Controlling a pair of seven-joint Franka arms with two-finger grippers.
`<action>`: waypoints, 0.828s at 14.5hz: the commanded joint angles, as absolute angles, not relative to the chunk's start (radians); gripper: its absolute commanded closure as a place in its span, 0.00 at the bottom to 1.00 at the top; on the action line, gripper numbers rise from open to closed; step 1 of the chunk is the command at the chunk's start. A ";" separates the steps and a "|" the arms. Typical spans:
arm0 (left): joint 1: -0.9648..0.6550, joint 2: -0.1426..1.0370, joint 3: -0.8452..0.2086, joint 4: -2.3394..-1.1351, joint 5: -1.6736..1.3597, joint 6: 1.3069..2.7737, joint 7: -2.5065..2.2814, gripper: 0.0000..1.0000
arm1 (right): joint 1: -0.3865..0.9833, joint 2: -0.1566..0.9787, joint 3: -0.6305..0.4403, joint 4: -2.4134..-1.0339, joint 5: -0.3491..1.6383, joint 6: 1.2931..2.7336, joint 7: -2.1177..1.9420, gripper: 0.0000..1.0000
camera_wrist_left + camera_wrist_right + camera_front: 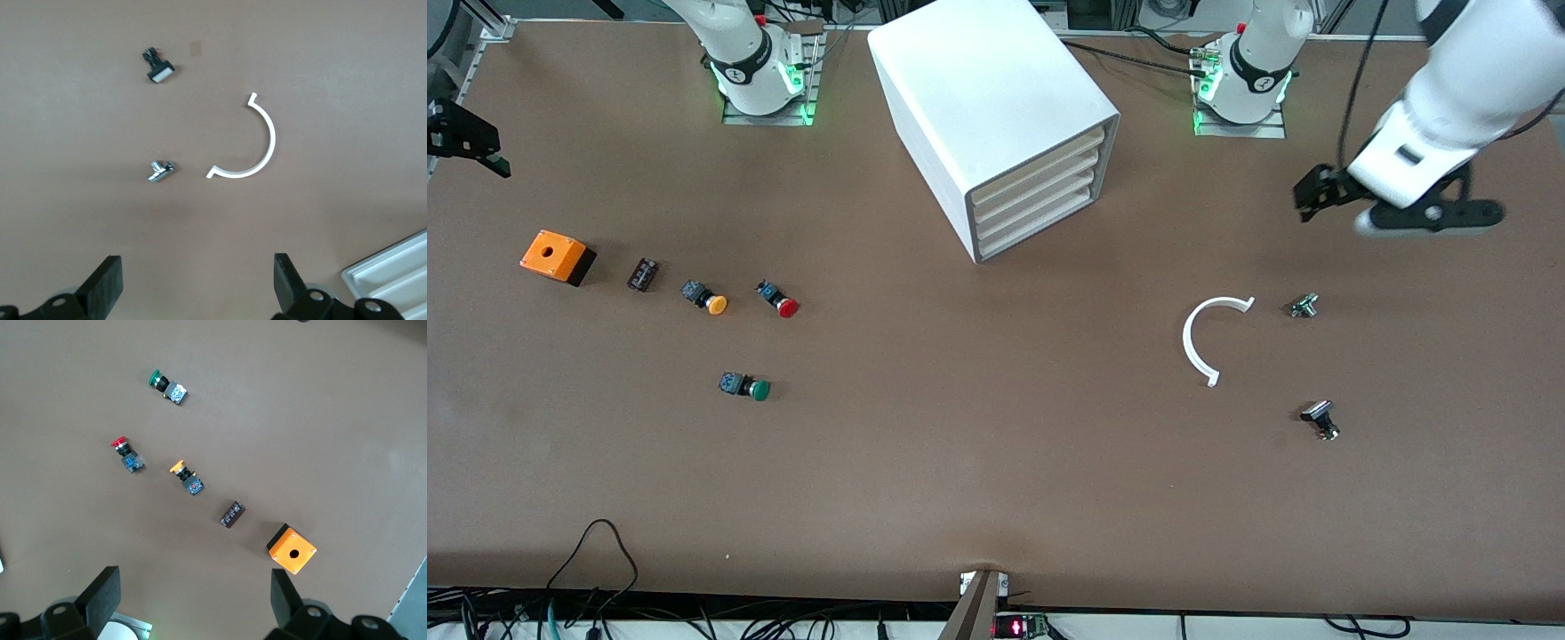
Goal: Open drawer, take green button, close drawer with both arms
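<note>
Both arms are hanging high with nothing in hand — the left gripper (pixel 1316 197) is hovering over bare table at the left arm's end, its jaws spread wide in its own wrist view, and the right gripper (pixel 467 142) is sitting up over the table edge at the right arm's end, jaws equally wide. The cabinet (pixel 996 107) is standing shut, and the drawer (pixel 1040 224), lowest of the four cream fronts, is flush with the rest. The button (pixel 747 386) is lying out on the table on its side, nearer the front camera than the red-capped button (pixel 781 302) and the orange-yellow-capped button (pixel 707 298).

Here is the worry — those fronts are stacked tight, so a finger coming in slightly high is likely catching the drawer above. The cabinet is also standing loose, so a one-armed pull is risking dragging it. And the green cap is round; a pinch on it is inviting a roll.
</note>
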State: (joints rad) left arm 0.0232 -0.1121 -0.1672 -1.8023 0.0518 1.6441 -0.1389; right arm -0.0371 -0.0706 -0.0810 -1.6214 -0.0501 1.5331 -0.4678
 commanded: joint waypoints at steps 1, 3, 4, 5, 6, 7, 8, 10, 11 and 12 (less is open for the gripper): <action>0.032 -0.104 -0.097 -1.772 0.028 1.606 -0.032 0.00 | -0.037 -0.091 -0.080 -1.654 -0.035 1.537 -0.454 0.00; 0.029 -0.081 -0.081 -1.743 0.017 1.597 -0.049 0.00 | -0.037 -0.083 -0.080 -1.654 -0.037 1.526 -0.453 0.00; 0.028 -0.071 -0.084 -1.721 0.018 1.594 -0.072 0.00 | -0.035 -0.083 -0.080 -1.654 -0.035 1.528 -0.448 0.00; 0.031 -0.064 -0.083 -1.709 0.017 1.588 -0.081 0.00 | -0.035 -0.081 -0.078 -1.654 -0.038 1.531 -0.443 0.00; 0.031 -0.064 -0.084 -1.704 0.017 1.591 -0.081 0.00 | -0.034 -0.080 -0.077 -1.652 -0.038 1.534 -0.440 0.00; 0.032 -0.064 -0.087 -1.704 0.017 1.592 -0.083 0.00 | -0.034 -0.080 -0.078 -1.652 -0.034 1.535 -0.440 0.00; 0.031 -0.064 -0.089 -1.704 0.017 1.595 -0.083 0.00 | -0.034 -0.078 -0.080 -1.652 -0.032 1.537 -0.439 0.00; 0.029 -0.063 -0.094 -1.704 0.029 1.614 -0.083 0.00 | -0.034 -0.077 -0.078 -1.652 -0.034 1.537 -0.439 0.00; 0.031 -0.063 -0.092 -1.703 0.029 1.618 -0.078 0.00 | -0.034 -0.077 -0.077 -1.652 -0.035 1.531 -0.439 0.00; 0.034 -0.063 -0.087 -1.701 0.031 1.650 -0.063 0.00 | -0.034 -0.072 -0.077 -1.652 -0.034 1.529 -0.439 0.00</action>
